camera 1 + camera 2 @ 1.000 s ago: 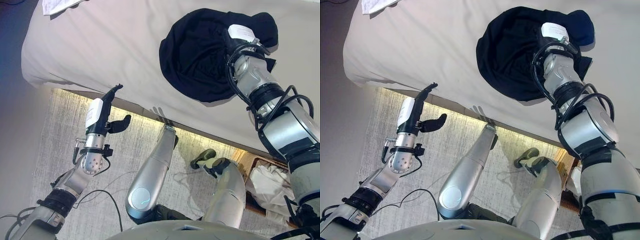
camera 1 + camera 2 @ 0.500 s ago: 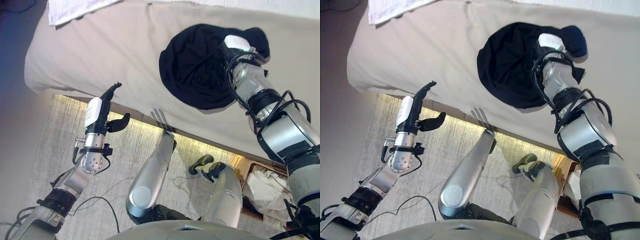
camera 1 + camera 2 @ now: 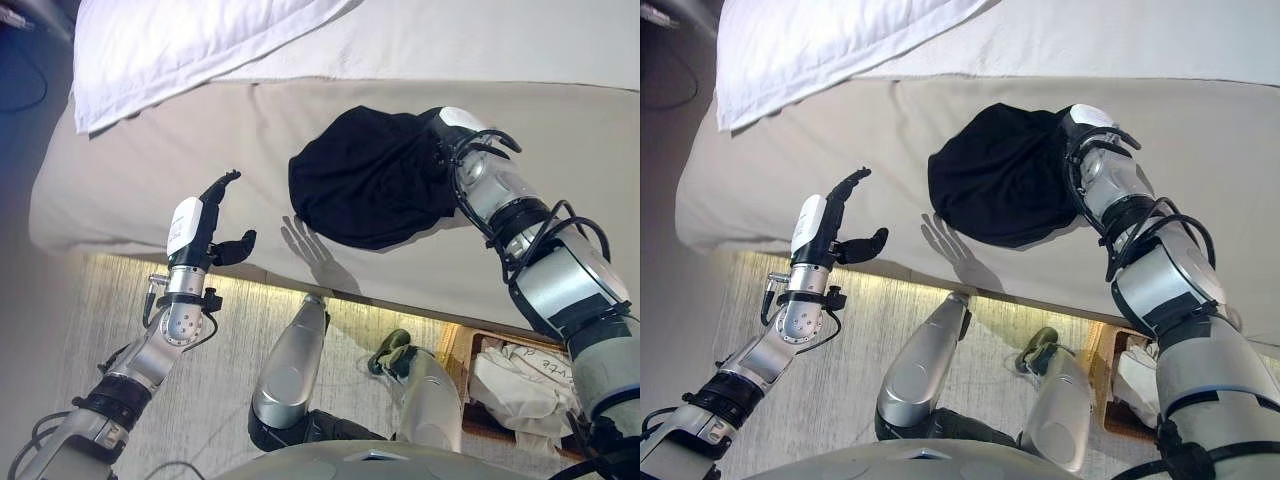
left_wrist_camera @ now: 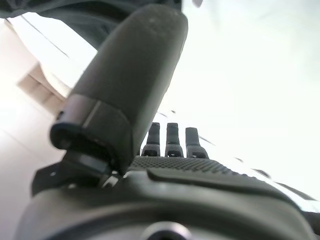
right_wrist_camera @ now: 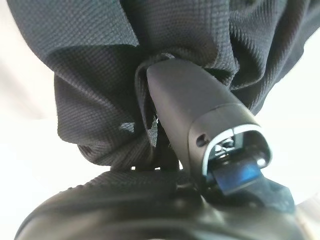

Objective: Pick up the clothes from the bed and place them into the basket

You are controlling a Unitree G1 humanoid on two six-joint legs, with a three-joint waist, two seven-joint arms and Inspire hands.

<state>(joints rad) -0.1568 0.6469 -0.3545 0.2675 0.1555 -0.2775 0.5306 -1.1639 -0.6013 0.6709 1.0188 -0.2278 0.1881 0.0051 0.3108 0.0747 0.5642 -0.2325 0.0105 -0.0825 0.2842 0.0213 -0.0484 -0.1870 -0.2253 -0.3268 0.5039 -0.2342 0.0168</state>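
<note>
Right hand [image 5: 200, 130], fingers clenched in the black garment [image 3: 365, 190] over the bed [image 3: 150, 170]; left hand [image 3: 195, 225] raised, fingers released

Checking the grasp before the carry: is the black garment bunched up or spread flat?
Bunched: the black garment hangs in a rounded clump from the right hand, whose thumb pinches its gathered folds.

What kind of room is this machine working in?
Most likely a bedroom. There is a bed with a beige cover and a white pillow, a black garment held above it, and a basket with white laundry on the carpet beside it.
</note>
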